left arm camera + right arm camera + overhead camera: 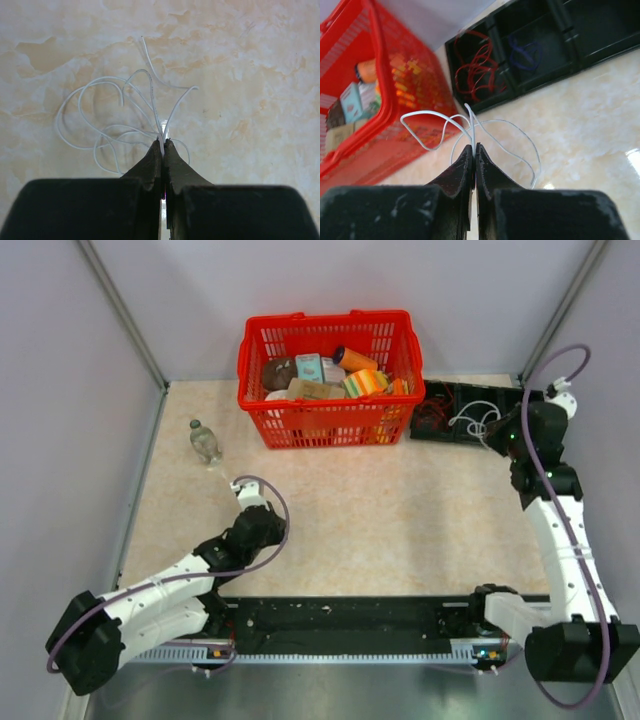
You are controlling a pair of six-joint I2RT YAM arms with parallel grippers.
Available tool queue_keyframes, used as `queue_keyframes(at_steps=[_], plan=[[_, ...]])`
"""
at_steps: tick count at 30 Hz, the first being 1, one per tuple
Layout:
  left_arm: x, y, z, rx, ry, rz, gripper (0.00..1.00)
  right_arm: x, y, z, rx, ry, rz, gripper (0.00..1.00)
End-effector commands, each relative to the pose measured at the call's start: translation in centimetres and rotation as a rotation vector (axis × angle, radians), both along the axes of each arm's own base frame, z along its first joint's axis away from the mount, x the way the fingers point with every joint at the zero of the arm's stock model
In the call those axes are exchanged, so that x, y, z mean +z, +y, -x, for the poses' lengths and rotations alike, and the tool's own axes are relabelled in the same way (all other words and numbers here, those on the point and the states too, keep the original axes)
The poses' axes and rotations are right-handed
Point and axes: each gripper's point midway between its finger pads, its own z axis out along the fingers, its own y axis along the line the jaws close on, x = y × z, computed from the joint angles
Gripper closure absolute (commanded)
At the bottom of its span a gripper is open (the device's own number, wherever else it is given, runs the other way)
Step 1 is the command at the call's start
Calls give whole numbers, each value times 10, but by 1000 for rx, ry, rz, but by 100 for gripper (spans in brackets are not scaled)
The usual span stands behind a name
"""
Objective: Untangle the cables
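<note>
My left gripper (163, 141) is shut on a tangle of thin white cables (100, 117) that loops out over the marbled tabletop. In the top view this gripper (228, 478) sits at the table's left, near a bottle. My right gripper (474, 146) is shut on another thin white cable (512, 131), held above the table in front of a black tray (570, 30). The tray holds a coiled red cable (477, 70) and a dark blue cable (525, 52). In the top view the right gripper (497, 435) is beside the tray (445, 400), with the white cable (472, 422) over it.
A red basket (325, 335) full of groceries stands at the back centre and also shows in the right wrist view (375, 90). A small clear bottle (205, 442) stands at the left. Grey walls enclose the table on three sides.
</note>
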Motion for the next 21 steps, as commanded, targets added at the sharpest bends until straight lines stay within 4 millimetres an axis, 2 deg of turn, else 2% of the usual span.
queue_keyframes(at_steps=[1,4,8,12,17,19,21], plan=[[14,-8,-5,-26,-74,54,100,24,-39,-26,-136,-10,-16,100],[14,-10,-4,-41,-74,58,100,29,-52,-51,-168,-18,-50,100],[15,-9,-3,-42,-84,64,100,24,-65,-89,-177,-12,-111,100],[16,-7,-2,-40,-98,77,100,26,-82,-113,-239,-21,-97,100],[16,-8,-2,-42,-101,80,100,4,-87,-144,-236,0,-162,100],[16,-9,-2,-46,-96,78,100,-9,-101,-151,-286,13,-187,100],[15,-9,-2,-49,-94,76,100,-13,-120,-155,-343,2,-178,100]])
